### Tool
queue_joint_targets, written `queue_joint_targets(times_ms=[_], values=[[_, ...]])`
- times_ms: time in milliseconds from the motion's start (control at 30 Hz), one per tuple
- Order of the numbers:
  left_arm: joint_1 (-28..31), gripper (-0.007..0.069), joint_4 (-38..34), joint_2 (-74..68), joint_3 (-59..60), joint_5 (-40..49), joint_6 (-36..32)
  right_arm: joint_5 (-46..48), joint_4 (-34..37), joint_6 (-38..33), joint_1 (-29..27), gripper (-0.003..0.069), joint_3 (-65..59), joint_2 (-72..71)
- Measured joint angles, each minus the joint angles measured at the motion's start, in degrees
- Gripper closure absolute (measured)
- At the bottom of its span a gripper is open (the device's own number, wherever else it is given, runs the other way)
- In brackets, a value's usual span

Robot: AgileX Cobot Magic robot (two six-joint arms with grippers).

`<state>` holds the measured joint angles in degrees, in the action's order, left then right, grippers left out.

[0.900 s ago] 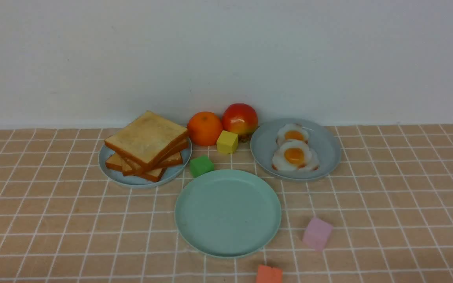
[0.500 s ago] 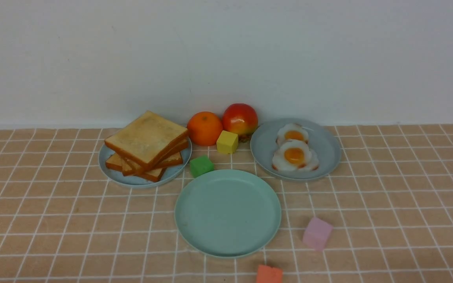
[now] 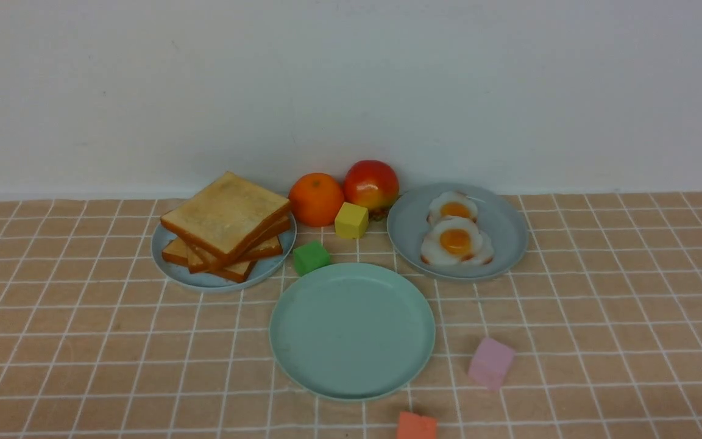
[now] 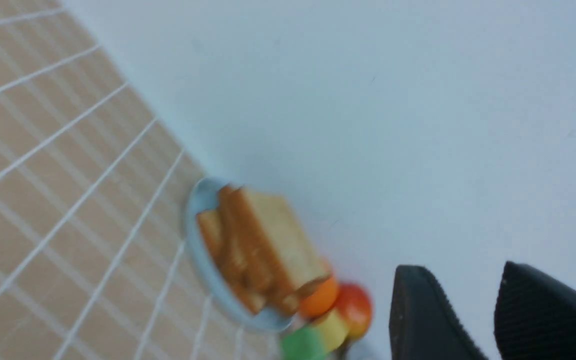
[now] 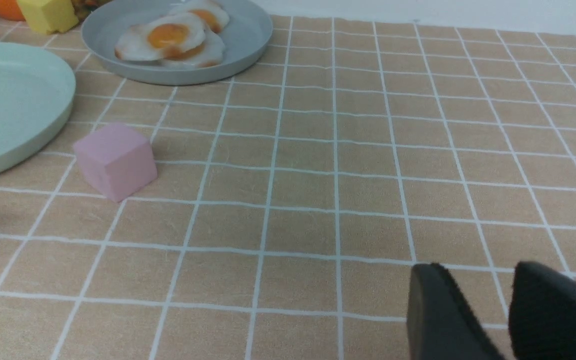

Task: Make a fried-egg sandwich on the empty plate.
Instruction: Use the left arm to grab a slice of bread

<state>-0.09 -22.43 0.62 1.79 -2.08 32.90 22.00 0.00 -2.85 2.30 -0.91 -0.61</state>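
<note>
My left gripper (image 4: 460,280) hangs above the checked tablecloth (image 3: 83,341) with its two black fingers a narrow gap apart and nothing between them. Ahead of it and well apart sits a pale blue-grey plate (image 3: 165,259) carrying the toast slices (image 3: 226,222): thick square pieces, golden-brown on the face with darker crusts, piled unevenly so the top one lies tilted across the rest. This wrist view is blurred, so I read the details from the front camera. Farther over from that gripper, past the toast, an orange (image 3: 316,199) and a red apple (image 3: 371,185) stand side by side against the wall, with a yellow cube (image 3: 351,220) just in front of them and a green cube (image 3: 311,256) nearer the toast plate. The mint-green plate (image 3: 351,329) lies between my two arms, round, plain and low-rimmed, its surface bare; the green cube sits just beside its far edge. From my right gripper (image 5: 475,275) the mint plate lies ahead and toward the left arm's side, with a pink cube (image 5: 115,160) near its rim. An orange-red cube (image 3: 417,425) lies close to the plate's near edge. Farther ahead of the right gripper, a second blue-grey plate (image 5: 248,45) holds three fried eggs (image 5: 170,40), glossy white with orange yolks, overlapping. The right gripper's fingers likewise stand a narrow gap apart, empty, over bare cloth.
</note>
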Motion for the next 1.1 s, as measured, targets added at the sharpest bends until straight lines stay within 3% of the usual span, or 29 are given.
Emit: queue_joint_targets(times_ms=[100,200,233,267,400,467,600,667,700,767,967,1100], values=[[-0.6,0.0438,-0.1,0.0,-1.1,1.5,0.1,-0.1,0.0,0.0,0.0,0.0419,0.0,0.0],[-2.9,0.0588,2.5,-1.9,-7.3,7.6,-2.1,-1.8,1.7,1.1,0.0,0.0419,-0.2,0.0],[-3.1,0.0588,2.8,-2.2,-7.3,8.0,-2.4,-2.0,2.1,1.3,0.0,0.0419,-0.2,0.0],[-4.7,0.0637,4.3,-4.9,-10.7,11.1,-4.5,-3.5,4.8,3.4,0.0,0.0419,-0.5,0.0],[-8.9,0.0638,6.3,-13.8,-19.1,19.5,-12.5,-8.5,16.0,10.2,0.0,0.0419,-0.5,0.0],[-12.7,0.0638,6.8,-24.2,-26.0,30.1,-21.7,-12.6,23.0,14.0,0.0,0.0419,-0.5,0.0],[-16.6,0.0638,7.0,-39.6,-35.8,43.0,-31.9,-14.9,29.9,16.1,0.0,0.0422,-0.4,0.0],[-17.5,0.0638,7.0,-44.6,-38.2,44.7,-33.8,-12.3,30.8,16.1,0.0,0.0431,0.8,0.0],[-18.1,0.0638,7.0,-50.0,-41.6,45.3,-34.8,-5.4,30.9,14.7,0.0,0.0456,4.3,0.4],[-18.3,0.0638,7.2,-53.4,-43.5,45.3,-35.2,-1.2,30.7,13.0,0.0,0.0476,7.5,1.4],[-18.3,0.0638,12.1,-76.8,-59.2,44.0,-38.3,27.0,23.7,-4.6,0.2,0.0618,35.0,17.9],[-18.3,0.0629,17.3,-89.7,-68.6,43.1,-39.0,32.8,21.7,-7.7,2.5,0.0649,44.5,23.3]])
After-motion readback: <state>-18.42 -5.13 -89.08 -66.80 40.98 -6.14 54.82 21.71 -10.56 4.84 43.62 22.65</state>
